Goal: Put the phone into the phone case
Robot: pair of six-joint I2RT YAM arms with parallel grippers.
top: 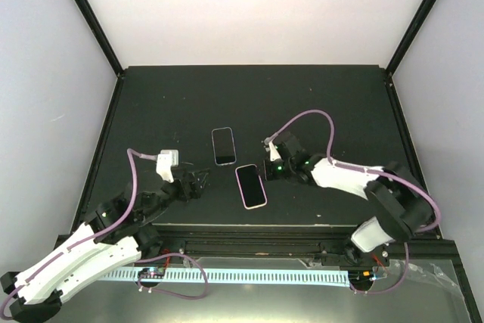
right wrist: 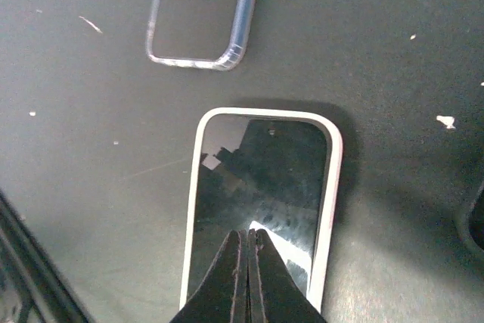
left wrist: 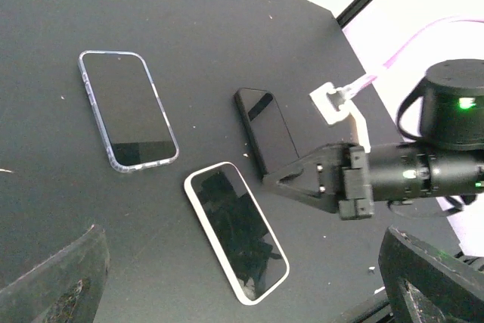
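Observation:
A phone with a dark screen and a white rim (top: 250,185) lies flat near the table's front; it also shows in the left wrist view (left wrist: 236,232) and the right wrist view (right wrist: 261,194). A phone in a clear case (top: 223,146) lies behind it, seen too in the wrist views (left wrist: 128,109) (right wrist: 204,17). A black phone (left wrist: 265,130) lies beside the right arm. My right gripper (top: 265,173) (right wrist: 247,236) is shut, with its tips over the end of the white-rimmed phone's screen; I cannot tell if they touch. My left gripper (top: 201,179) (left wrist: 242,255) is open and empty, left of that phone.
The black mat (top: 333,104) is framed by black rails, with white walls behind. The right arm's purple cable (top: 310,115) loops over the mat. A white cable tray (top: 249,274) runs along the front edge. Small white specks (right wrist: 446,120) lie on the mat.

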